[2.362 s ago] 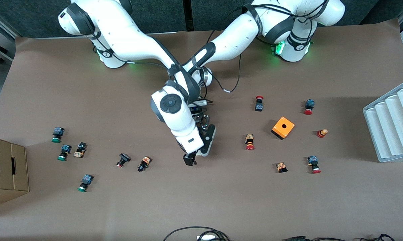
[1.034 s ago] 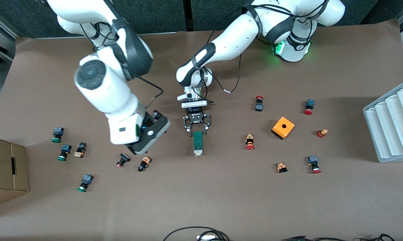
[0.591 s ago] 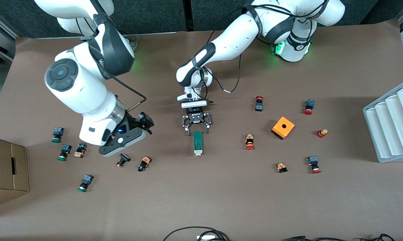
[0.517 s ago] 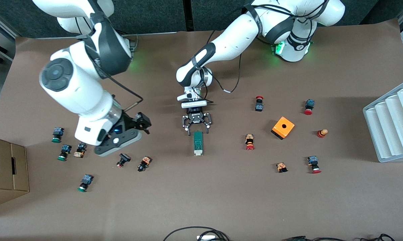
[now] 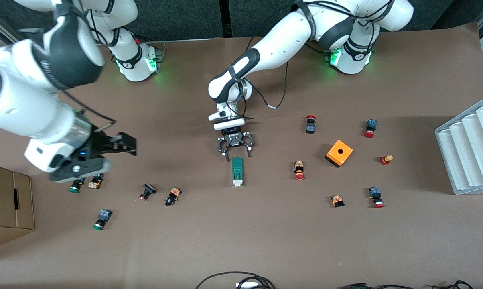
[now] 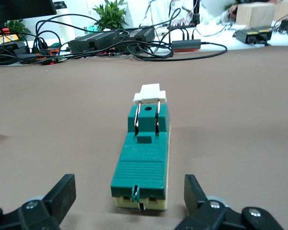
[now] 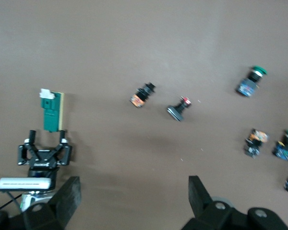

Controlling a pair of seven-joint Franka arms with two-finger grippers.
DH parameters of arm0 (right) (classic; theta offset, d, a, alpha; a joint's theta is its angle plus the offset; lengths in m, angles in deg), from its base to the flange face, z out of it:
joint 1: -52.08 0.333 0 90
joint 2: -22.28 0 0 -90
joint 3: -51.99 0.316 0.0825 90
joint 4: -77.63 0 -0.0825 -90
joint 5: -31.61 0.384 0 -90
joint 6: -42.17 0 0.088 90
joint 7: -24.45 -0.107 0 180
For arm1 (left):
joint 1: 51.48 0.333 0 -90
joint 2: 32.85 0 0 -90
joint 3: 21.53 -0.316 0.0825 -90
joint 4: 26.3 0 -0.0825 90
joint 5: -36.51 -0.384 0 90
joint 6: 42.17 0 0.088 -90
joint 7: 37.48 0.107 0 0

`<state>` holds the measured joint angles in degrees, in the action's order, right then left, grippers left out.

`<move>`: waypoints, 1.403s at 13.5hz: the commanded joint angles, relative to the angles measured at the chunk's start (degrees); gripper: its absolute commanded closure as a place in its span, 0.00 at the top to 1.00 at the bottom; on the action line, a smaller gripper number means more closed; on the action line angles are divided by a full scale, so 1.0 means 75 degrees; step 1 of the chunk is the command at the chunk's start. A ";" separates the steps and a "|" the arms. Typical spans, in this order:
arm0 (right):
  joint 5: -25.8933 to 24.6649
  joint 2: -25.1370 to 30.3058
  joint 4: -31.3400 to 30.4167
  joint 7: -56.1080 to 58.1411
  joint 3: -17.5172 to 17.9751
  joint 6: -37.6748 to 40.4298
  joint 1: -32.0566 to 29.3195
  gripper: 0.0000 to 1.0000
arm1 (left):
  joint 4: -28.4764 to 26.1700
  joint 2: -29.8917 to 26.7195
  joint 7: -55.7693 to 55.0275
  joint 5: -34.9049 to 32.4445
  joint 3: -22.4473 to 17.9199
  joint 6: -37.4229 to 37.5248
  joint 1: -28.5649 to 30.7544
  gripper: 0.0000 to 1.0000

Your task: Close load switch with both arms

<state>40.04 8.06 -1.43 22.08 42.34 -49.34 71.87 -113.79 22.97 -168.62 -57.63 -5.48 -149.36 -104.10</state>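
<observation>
Fingers of the left gripper (image 5: 235, 152) are standing spread apart and empty, hanging low over the counter (image 5: 265, 233) just at the end of the load switch (image 5: 237, 171) that points toward the robots' bases. That dark-green block is lying flat near the middle of the counter, its long axis running from the bases toward the front camera and its white sliding piece at the end nearer that camera. In the left wrist view the load switch (image 6: 143, 160) is sitting between the two spread fingers (image 6: 62, 194) but a little ahead of their tips, with clear gaps on both sides, so nothing is touching it. The right gripper (image 5: 101, 150) is hanging over the counter toward the right arm's end, well apart from the load switch, above a cluster of small green-capped push buttons (image 5: 76, 185); its fingers are also spread wide and holding nothing. From the right wrist view the load switch (image 7: 51, 110) is showing far off, with the left gripper (image 7: 44, 154) just at its end. An orange cube (image 5: 339, 153) with a hole is resting toward the left arm's end, among red-capped push buttons (image 5: 299, 170).
</observation>
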 commanded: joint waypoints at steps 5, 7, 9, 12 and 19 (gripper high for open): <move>0.0060 0.0314 -0.0180 -0.0176 -0.0014 0.0786 -0.0447 1.00 | -0.0077 -0.0726 0.1730 0.1065 0.0028 -0.0005 0.0067 0.99; 0.0048 0.0384 -0.0180 -0.0165 -0.0177 0.0821 -0.0495 1.00 | -0.0077 -0.0891 0.2470 0.1417 0.0028 -0.0017 0.0078 0.99; -0.0209 0.0408 -0.0157 -0.0141 -0.0365 0.0903 -0.0495 1.00 | -0.0065 -0.1090 0.3242 0.1826 0.0028 -0.0098 0.0137 0.99; -0.0491 0.0408 -0.0145 -0.0083 -0.1042 0.0892 -0.0507 1.00 | -0.0054 -0.1511 0.4660 0.2634 0.0028 -0.0414 0.0359 0.99; -0.0326 0.0361 -0.0168 0.0866 -0.1655 0.1033 -0.0858 1.00 | 0.0203 -0.2379 0.8631 0.4872 0.0028 -0.0825 0.1003 1.00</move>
<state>37.17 10.18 -2.16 26.74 29.88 -42.50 66.11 -112.72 6.89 -111.35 -25.26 -5.35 -155.09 -97.62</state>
